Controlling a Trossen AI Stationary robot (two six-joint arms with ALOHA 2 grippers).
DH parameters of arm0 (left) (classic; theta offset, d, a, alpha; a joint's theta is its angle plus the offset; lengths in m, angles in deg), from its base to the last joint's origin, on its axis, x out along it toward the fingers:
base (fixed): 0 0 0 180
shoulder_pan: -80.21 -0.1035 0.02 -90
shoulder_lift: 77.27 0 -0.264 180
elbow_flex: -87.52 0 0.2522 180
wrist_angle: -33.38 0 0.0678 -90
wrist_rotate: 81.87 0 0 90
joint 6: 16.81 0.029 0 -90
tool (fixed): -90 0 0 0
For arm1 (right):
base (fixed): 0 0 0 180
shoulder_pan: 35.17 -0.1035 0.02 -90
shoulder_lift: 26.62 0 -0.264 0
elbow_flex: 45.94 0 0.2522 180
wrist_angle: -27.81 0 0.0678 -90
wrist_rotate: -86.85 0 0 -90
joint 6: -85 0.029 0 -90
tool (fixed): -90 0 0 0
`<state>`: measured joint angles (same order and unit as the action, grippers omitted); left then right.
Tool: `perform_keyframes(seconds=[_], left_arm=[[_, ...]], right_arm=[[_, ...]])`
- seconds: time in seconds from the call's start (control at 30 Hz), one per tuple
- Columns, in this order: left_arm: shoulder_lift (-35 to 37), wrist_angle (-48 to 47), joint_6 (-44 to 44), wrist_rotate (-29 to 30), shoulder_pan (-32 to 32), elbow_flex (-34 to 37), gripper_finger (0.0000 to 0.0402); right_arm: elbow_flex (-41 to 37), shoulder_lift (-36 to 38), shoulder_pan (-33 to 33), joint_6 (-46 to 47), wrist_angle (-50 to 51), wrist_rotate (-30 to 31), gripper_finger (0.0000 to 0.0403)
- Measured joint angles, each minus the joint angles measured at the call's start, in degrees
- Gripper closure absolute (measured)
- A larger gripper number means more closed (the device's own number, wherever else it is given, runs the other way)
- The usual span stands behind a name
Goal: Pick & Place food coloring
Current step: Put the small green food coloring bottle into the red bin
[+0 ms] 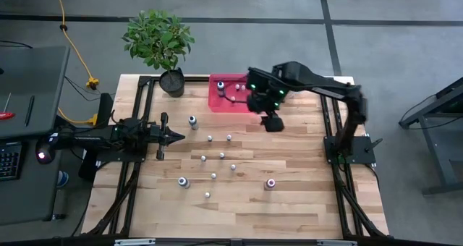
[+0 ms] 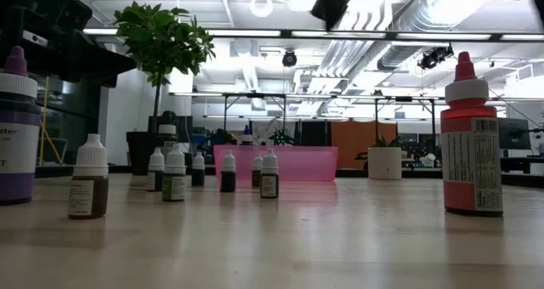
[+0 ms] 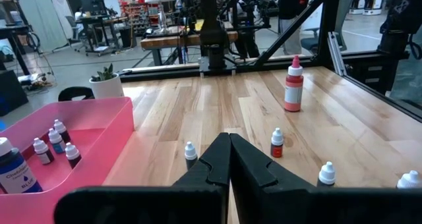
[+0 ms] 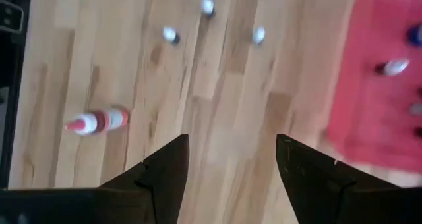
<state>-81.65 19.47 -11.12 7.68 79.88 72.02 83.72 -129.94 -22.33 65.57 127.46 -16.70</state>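
Several small food coloring bottles stand upright on the wooden table (image 1: pixel 289 202), among them a white-capped one (image 1: pixel 193 121) and a larger red one (image 1: pixel 270 183) (image 4: pixel 99 122). A purple bottle (image 2: pixel 15 127) stands close to the low camera. The pink tray (image 1: pixel 217 101) at the far edge holds a few bottles (image 3: pixel 56 141), one of them blue (image 3: pixel 13 174). My right gripper (image 1: pixel 271 121) (image 4: pixel 231 165) hangs high over the table just in front of the tray, tipped steeply down and open, with nothing between its fingers. My left gripper (image 1: pixel 170 136) (image 3: pixel 229 165) rests level at the table's left, shut and empty.
A potted plant (image 1: pixel 163 47) stands at the far left corner beside the tray. A small white plant pot (image 3: pixel 105 85) sits at the table's far edge. Black frame rails (image 1: pixel 329 123) run along the left and right sides. Bare wood lies toward the near edge.
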Motion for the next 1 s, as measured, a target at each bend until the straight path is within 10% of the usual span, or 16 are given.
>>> perform_keyframes(seconds=[0.3,0.57,1.0], left_arm=[[0.0,0.0,0.0,0.0,0.0,0.0,0.0401],[0.0,0.0,0.0,0.0,0.0,0.0,0.0401],[0.0,0.0,0.0,0.0,0.0,0.0,0.0401]], right_arm=[[-37.1,21.7,-0.2,8.0,-24.4,3.0,0.0187],[-57.8,25.5,0.1,10.4,-46.9,4.2,0.0187],[-55.1,8.5,0.3,5.2,-63.9,2.1,0.0187]])
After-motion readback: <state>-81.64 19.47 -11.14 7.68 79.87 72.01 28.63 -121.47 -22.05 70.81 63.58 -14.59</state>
